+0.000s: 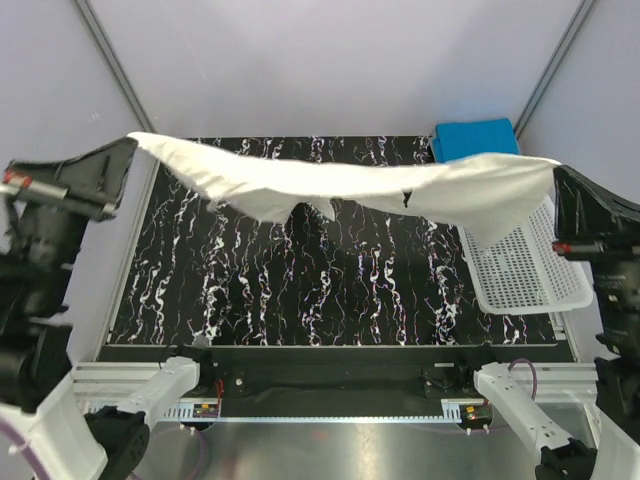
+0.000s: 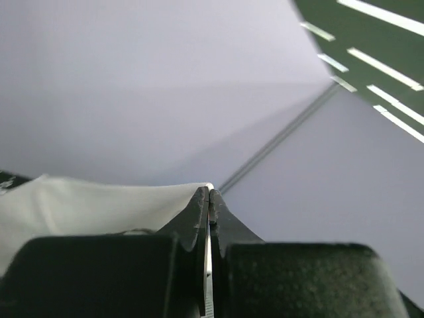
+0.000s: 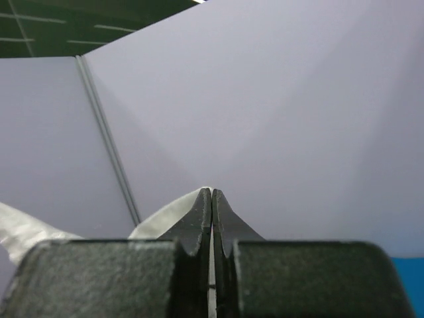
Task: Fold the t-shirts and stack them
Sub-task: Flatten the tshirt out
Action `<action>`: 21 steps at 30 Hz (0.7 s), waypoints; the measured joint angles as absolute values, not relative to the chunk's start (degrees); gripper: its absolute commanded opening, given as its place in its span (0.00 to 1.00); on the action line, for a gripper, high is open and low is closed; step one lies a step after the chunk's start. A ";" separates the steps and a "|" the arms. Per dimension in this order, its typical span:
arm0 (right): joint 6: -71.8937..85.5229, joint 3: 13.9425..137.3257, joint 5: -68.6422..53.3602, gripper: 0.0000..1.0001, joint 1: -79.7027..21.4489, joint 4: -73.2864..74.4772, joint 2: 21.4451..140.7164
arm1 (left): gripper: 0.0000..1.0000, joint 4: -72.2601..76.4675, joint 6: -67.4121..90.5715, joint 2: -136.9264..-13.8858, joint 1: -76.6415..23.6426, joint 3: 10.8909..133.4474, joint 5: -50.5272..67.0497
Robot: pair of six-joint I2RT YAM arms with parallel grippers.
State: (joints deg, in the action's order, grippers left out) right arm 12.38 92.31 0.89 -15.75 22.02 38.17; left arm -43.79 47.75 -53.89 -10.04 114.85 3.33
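A white t-shirt [image 1: 340, 185] with a small black print hangs stretched in the air across the table, sagging in the middle. My left gripper [image 1: 130, 142] is shut on its left end, high at the far left. My right gripper [image 1: 556, 168] is shut on its right end, high at the far right. In the left wrist view the white cloth [image 2: 93, 205] runs off to the left of the shut gripper [image 2: 209, 190]. The right wrist view shows a strip of white cloth [image 3: 165, 212] pinched in the shut gripper [image 3: 211, 191]. A blue t-shirt [image 1: 475, 138] lies folded at the back right.
A white plastic lattice basket [image 1: 520, 265] stands at the table's right side, partly under the hanging shirt. The black marbled table top [image 1: 330, 290] lies below. Grey-lilac walls enclose the back and sides.
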 measured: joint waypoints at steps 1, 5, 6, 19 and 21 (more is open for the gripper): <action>13.30 92.47 0.34 0.00 -15.75 22.02 37.10 | 0.00 -42.76 48.82 -51.90 -10.04 114.59 3.97; 15.75 93.60 -0.80 0.00 -15.77 23.49 36.07 | 0.00 -42.00 50.78 -49.34 -10.04 117.86 5.02; 15.92 93.80 -0.91 0.00 -15.77 24.18 36.14 | 0.00 -42.37 50.74 -50.11 -10.04 119.92 5.21; 15.35 97.56 -1.78 0.00 -15.77 23.81 59.99 | 0.00 -43.05 39.81 -73.21 -9.39 124.27 -1.85; 14.92 97.73 -2.13 0.00 -15.77 22.26 65.39 | 0.00 -43.24 38.98 -77.62 -7.79 124.40 -2.92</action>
State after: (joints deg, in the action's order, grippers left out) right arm 14.92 97.73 -2.13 -15.77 22.26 65.39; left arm -43.24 38.98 -77.62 -7.79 124.40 -2.92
